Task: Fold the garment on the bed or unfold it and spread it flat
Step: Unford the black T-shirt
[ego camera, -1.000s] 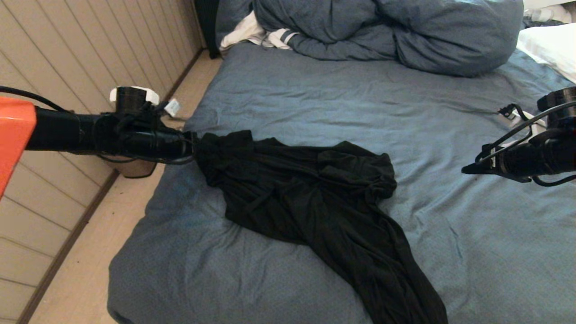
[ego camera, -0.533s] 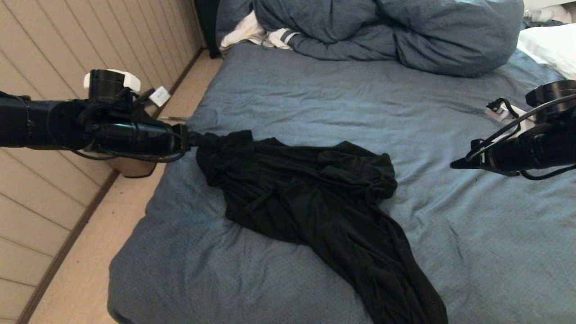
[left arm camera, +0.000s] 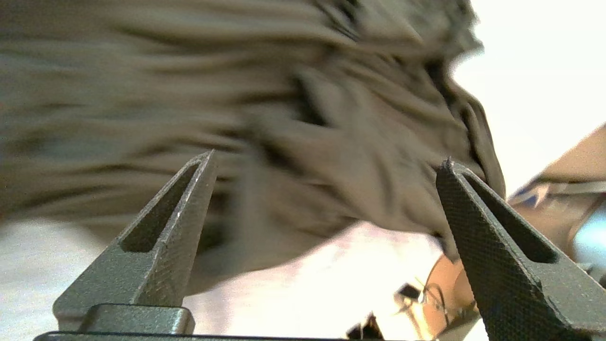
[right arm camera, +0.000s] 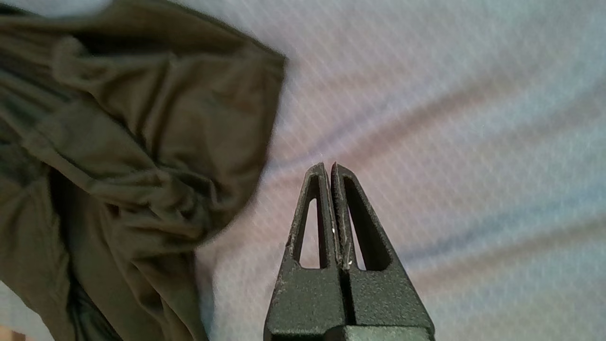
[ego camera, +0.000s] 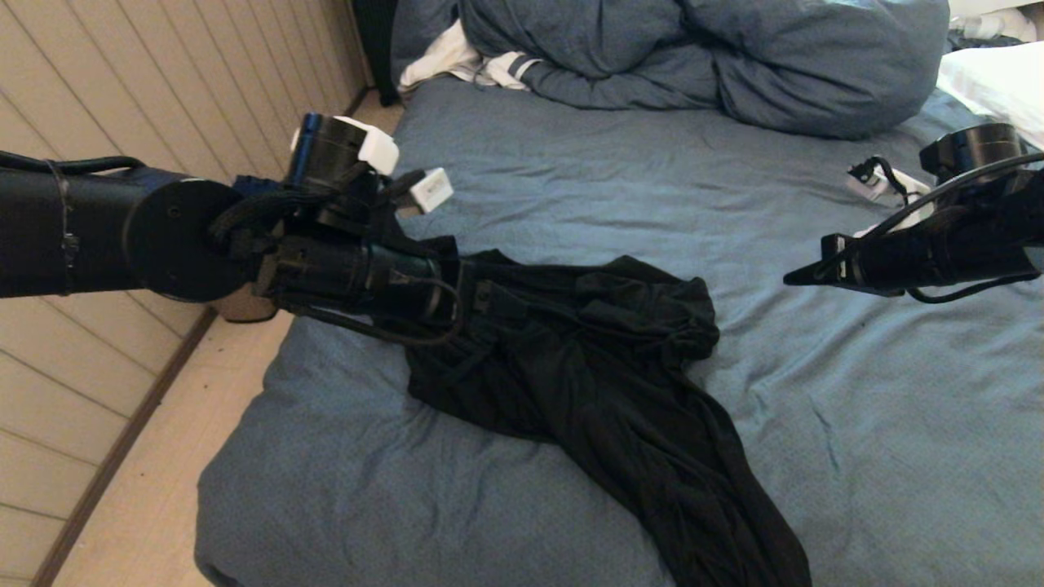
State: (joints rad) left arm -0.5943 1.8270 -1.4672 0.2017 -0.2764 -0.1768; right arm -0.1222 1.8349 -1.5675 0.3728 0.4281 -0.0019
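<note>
- The garment, a crumpled black short-sleeved T-shirt of soft jersey [ego camera: 587, 359], is found on the large bed with the wrinkled slate-blue sheet [ego camera: 856, 456], at the centre of the head view and towards the bed's left edge.
- Its long axis is judged to run diagonally, from a bunched end at centre left of the frame to a trailing tail at the lower right, where it is cut off by the bottom border. No print is visible; only plain black cloth is presented.
- The left gripper [ego camera: 477, 297] is observed at centre left of the frame, over the bunched end of the shirt. In the left wrist view its two dark ridged fingers [left arm camera: 175, 227] are seen spread wide with nothing between them; the cloth [left arm camera: 265, 118] lies just ahead of the tips. That view is smeared, so contact with the fabric cannot be confirmed, though none appears to be made.
- The right gripper [ego camera: 795, 279] is recorded at centre right of the frame, clear of the shirt and apart from its nearest lobe. Its jaws are pressed together on nothing, as shown in the right wrist view [right arm camera: 328, 166], where bare sheet [right arm camera: 450, 118] lies ahead and the shirt [right arm camera: 128, 156] lies off to one side.
- The left gripper is therefore assessed as much the nearer. A fresh hold on the bunched end would be within its reach, while the tail at lower right is remote from both.
- A bulky blue duvet [ego camera: 701, 57] is noted along the top of the frame, well apart from the work.
</note>
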